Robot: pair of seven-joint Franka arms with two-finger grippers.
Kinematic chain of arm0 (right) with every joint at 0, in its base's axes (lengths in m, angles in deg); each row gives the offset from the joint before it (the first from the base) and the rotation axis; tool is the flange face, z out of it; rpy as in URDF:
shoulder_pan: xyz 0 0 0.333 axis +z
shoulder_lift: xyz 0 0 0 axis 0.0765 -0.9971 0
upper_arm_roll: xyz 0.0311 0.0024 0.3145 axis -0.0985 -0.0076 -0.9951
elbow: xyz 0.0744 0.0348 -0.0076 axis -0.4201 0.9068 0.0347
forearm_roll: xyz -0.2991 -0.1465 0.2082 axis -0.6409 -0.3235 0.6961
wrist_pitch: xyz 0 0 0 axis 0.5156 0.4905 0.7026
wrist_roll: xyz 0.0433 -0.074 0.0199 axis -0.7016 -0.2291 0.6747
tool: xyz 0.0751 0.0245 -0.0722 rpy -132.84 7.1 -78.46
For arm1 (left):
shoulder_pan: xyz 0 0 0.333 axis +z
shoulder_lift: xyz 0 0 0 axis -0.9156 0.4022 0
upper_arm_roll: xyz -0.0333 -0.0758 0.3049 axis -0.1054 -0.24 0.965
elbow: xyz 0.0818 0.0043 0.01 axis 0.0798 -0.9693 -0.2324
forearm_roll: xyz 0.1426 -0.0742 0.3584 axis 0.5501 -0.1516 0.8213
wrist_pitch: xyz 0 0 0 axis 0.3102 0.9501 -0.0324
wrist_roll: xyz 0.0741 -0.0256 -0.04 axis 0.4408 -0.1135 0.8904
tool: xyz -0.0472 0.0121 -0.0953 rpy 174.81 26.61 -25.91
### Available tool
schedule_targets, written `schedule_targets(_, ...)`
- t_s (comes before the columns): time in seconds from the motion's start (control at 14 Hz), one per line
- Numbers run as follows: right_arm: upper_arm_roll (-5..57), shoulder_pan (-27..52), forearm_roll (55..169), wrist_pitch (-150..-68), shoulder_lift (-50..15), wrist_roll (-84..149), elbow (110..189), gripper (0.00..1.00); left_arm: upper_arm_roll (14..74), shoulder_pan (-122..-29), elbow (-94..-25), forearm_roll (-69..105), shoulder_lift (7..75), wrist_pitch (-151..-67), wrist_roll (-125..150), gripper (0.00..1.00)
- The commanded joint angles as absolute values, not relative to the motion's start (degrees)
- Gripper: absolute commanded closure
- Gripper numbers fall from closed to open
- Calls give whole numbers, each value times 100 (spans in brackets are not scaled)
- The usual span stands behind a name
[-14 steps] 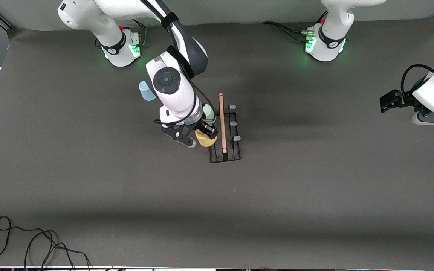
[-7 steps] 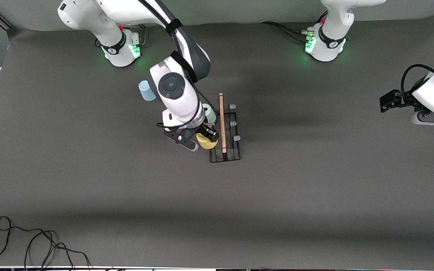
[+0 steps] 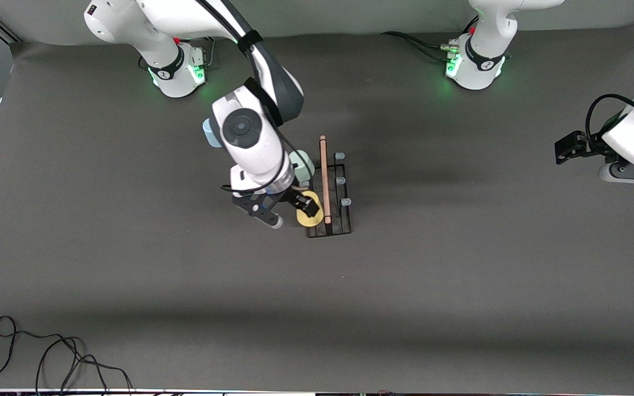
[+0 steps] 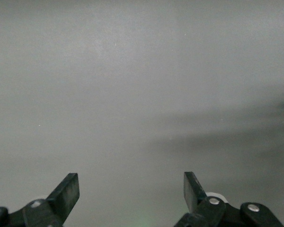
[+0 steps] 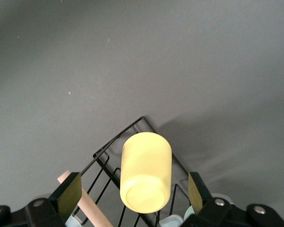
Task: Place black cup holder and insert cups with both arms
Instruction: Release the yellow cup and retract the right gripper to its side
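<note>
The black cup holder [image 3: 339,225] stands mid-table with its wooden rod handle [image 3: 324,176] on top. The yellow cup [image 3: 309,217] sits upside down on the peg nearest the front camera, on the right arm's side of the rod. My right gripper [image 3: 300,208] is open just above it; in the right wrist view the right gripper [image 5: 132,187] straddles the yellow cup [image 5: 146,170] without touching it. The pale grey-green cup [image 3: 301,163] sits on a peg farther along. The light blue cup [image 3: 210,133] stands on the table, partly hidden by the right arm. My left gripper [image 3: 567,147] is open and empty.
Three bare blue-tipped pegs [image 3: 341,180] line the holder's side toward the left arm. The left arm waits at its end of the table; the left gripper [image 4: 131,189] shows over bare grey table. Black cables [image 3: 47,357] lie at the near corner.
My right gripper has opened and let go of the yellow cup, which now sits lower on the peg nearest the camera. The left arm has not moved.
</note>
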State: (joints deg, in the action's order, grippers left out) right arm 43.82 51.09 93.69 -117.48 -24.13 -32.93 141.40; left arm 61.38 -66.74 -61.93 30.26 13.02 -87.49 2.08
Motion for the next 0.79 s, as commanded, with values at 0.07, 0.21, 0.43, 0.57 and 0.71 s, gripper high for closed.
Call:
schedule_targets(0.07,4814,4914,9295,-10554,-1965,-2380,13853,0,6145,-6681,-6204,3045,1265,-8693,203,2)
schedule_targets(0.21,5192,4914,9295,-9938,-1728,-1747,13782,0,6145,-6681,-6195,3045,1265,-8693,203,1)
schedule_targets(0.43,5947,4914,9295,-8990,-1298,-632,13773,0,6137,-6742,-6177,3080,1265,-8684,185,0)
schedule_targets(0.57,6475,4923,9286,-8339,-1086,55,13616,0,6102,-6760,-6116,3063,1239,-8580,115,0)
schedule_targets(0.71,6923,4923,9286,-7741,-1068,548,13230,0,6093,-6795,-5915,2993,1238,-8351,-104,0)
